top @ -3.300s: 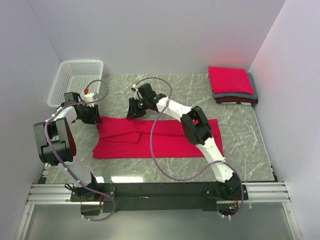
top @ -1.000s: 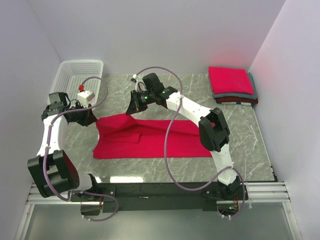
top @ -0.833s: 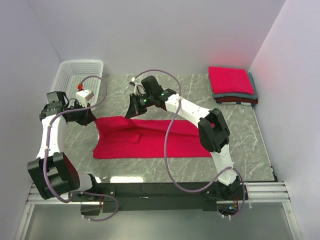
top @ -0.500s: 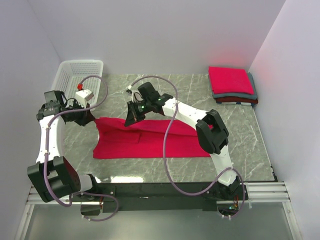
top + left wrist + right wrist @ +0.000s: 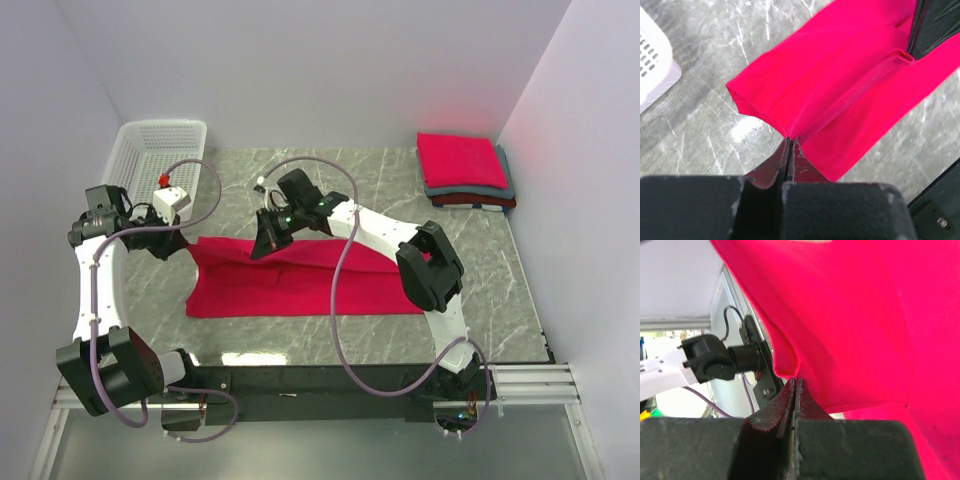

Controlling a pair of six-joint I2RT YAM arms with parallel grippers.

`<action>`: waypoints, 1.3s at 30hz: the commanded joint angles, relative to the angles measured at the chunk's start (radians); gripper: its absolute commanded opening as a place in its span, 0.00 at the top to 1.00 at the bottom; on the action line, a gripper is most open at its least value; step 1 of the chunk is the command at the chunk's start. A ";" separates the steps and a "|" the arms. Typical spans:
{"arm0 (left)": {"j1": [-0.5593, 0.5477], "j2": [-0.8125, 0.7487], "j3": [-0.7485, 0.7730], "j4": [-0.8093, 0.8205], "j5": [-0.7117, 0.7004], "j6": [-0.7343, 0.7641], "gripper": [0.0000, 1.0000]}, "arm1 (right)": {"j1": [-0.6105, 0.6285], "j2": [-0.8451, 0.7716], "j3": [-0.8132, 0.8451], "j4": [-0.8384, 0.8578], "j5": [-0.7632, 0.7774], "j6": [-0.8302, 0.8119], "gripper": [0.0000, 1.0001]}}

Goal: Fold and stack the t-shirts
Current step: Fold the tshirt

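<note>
Crimson t-shirt (image 5: pixel 310 285) comes first as we look outward from the arm bases: its near edge lies flat on the marbled tabletop (image 5: pixel 480 290), and the cloth spreads wide from left to right across the middle. Its far edge is held at two places. At the far left corner we see the left pincer (image 5: pixel 183 243) clamped shut on the cloth. From the left wrist, its dark fingertips (image 5: pixel 771 167) meet with only a thin pinch of red between them, and a taut ridge of fabric runs from there towards the upper right. Further right along the same far edge, the right pincer (image 5: pixel 260 248) is likewise closed on the shirt. From the right wrist, its fingertips (image 5: pixel 772 412) press together on a hanging fold, and red cloth fills most of that view. Between the two grips the far edge looks drawn up a little from the stone, while the right half of the shirt passes under the right arm and lies flat. Beyond the shirt, at the far left corner of the tabletop, stands a white lattice basket (image 5: pixel 160 160), well apart from the cloth. At the far right corner, against the wall, sits the stack of folded t-shirts (image 5: pixel 460 160): crimson on top, grey beneath, dark red lowest.
</note>
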 commanded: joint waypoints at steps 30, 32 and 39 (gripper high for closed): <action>-0.011 0.259 -0.131 0.156 0.012 0.007 0.99 | 0.023 0.030 -0.162 0.106 -0.004 -0.017 1.00; -0.018 0.282 -0.109 0.189 0.011 -0.026 0.99 | 0.011 0.039 -0.153 0.113 0.002 -0.011 1.00; -0.101 0.365 -0.075 0.341 -0.050 -0.184 0.99 | -0.031 0.107 -0.076 0.090 0.049 -0.020 0.99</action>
